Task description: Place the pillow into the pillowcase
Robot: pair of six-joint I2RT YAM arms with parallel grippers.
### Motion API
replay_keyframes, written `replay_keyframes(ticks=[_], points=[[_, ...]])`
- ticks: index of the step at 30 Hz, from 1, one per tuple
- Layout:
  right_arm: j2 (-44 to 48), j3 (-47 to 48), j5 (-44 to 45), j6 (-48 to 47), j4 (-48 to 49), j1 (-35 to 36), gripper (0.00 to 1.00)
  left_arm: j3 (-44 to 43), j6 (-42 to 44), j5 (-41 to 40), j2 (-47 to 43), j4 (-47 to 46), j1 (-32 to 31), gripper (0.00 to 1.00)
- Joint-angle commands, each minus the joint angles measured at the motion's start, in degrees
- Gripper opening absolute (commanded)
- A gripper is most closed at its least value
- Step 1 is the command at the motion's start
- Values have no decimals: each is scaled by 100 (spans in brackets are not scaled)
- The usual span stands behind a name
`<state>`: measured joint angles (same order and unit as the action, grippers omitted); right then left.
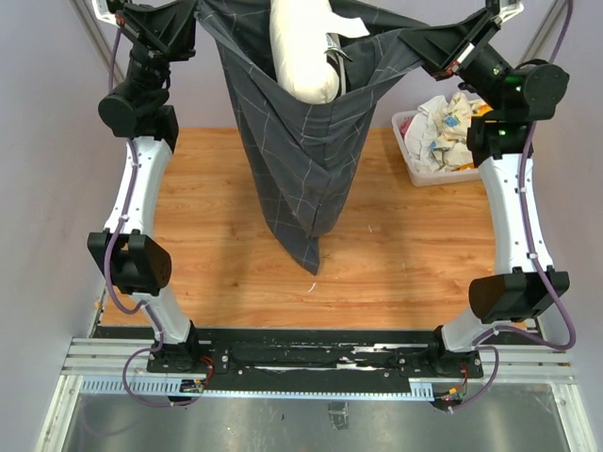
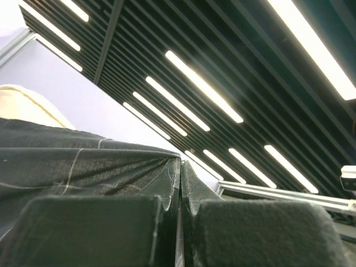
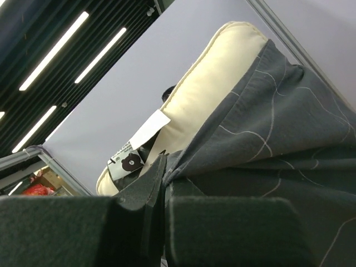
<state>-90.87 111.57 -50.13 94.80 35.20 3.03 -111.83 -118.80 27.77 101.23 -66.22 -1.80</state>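
Note:
The dark grey checked pillowcase (image 1: 301, 160) hangs high above the table, stretched open between both grippers. The cream pillow (image 1: 303, 52) sticks up out of its mouth, lower part inside. My left gripper (image 1: 193, 21) is shut on the case's left rim. In the left wrist view the gripper (image 2: 184, 167) pinches the pillowcase (image 2: 83, 161), with the pillow (image 2: 28, 105) behind it. My right gripper (image 1: 424, 42) is shut on the right rim. In the right wrist view the gripper (image 3: 164, 167) clamps the pillowcase (image 3: 278, 144) beside the pillow (image 3: 217, 78) and its bear tag (image 3: 130, 158).
A white bin (image 1: 415, 160) of crumpled white and patterned cloths (image 1: 450, 127) stands at the table's back right, under the right arm. The wooden table (image 1: 405, 254) lies below the hanging case, whose bottom tip reaches near its middle.

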Motion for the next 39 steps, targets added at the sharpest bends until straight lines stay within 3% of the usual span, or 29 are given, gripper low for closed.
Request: replay_keyframes(ticks=[1,8,10,13,17,22,25,34,39], points=[[-119,-270,167,361,726,-213,0,-261,-601,-395,135,204,-104,0],[-224,612,229,906,1207,-964,1,-979,-496,-293,678,446,-623,0],[-164,565,327,712,910,-920,0,-1213,-461,-264,802,568,-742,0],[-260,584,268,-101,33,-322,1,-1529,-376,-291,934,688,-884,0],[-898,941,28,-360,-261,818,0,-1678,-153,-254,1030,1016,-1097,0],[-986,914,-55,-594,-546,1078,1,-1399,-407,-332,1037,630,-1120,0],[-892,986,-166,-643,-527,874,1,-1416,-442,-278,1006,618,-1067,0],[-173,-53,68,696,1045,-985,1,-1152,-864,-392,747,272,-390,0],[-230,74,108,821,1086,-1196,1,-1067,-935,-378,697,214,-288,0]])
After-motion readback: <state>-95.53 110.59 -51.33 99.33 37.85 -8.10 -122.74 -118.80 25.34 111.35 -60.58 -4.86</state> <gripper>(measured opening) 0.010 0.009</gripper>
